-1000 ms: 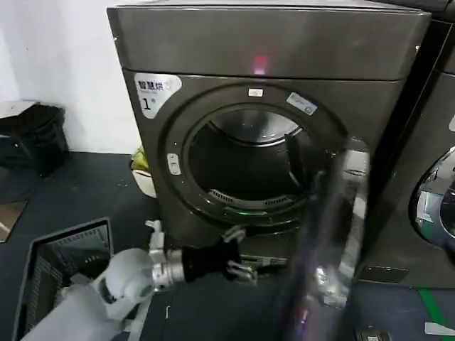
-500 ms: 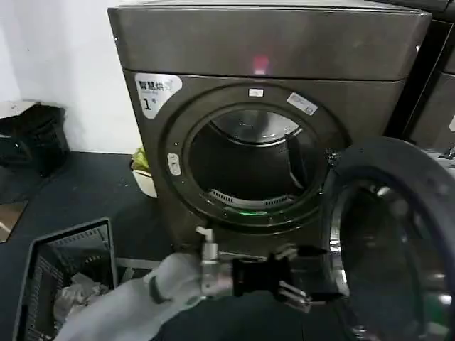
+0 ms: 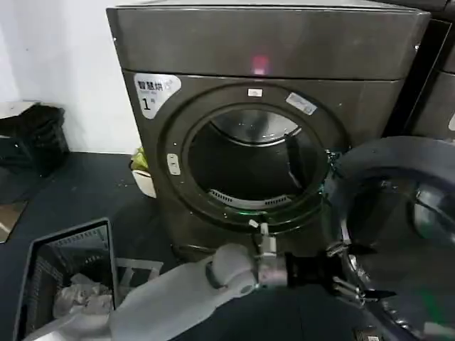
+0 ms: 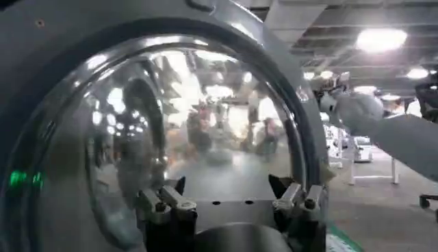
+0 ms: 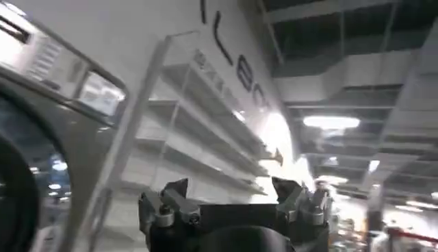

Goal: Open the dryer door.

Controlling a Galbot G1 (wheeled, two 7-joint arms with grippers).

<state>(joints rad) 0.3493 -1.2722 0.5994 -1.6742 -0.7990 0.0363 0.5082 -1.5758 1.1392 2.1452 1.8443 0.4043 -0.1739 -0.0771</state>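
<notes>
From the head view, the big bronze-grey metallic dryer point(image 3: 270, 121) stands with its drum exposed; its large round chrome-rimmed door point(image 3: 398, 234) hangs swung wide to the robot's right. The left gripper point(image 3: 348, 280) reaches the door's lower rim, jaws released.

The left wrist view faces the door's grey inner face and glass point(image 4: 171, 137), jaws spread apart.

The right wrist view shows the right gripper point(image 5: 233, 202) idle, jaws apart, beside a neighbouring machine.

Opening looks nearly finished; next, I judge, a last outward push, then withdrawal.

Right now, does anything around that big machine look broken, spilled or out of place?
Nothing looks broken or spilled. The dryer door hangs wide open to the right of the dryer, grey inner face outward, with the left gripper open against its lower rim. Crumpled pale items sit in the black basket on the floor, which seems ordinary.
</notes>
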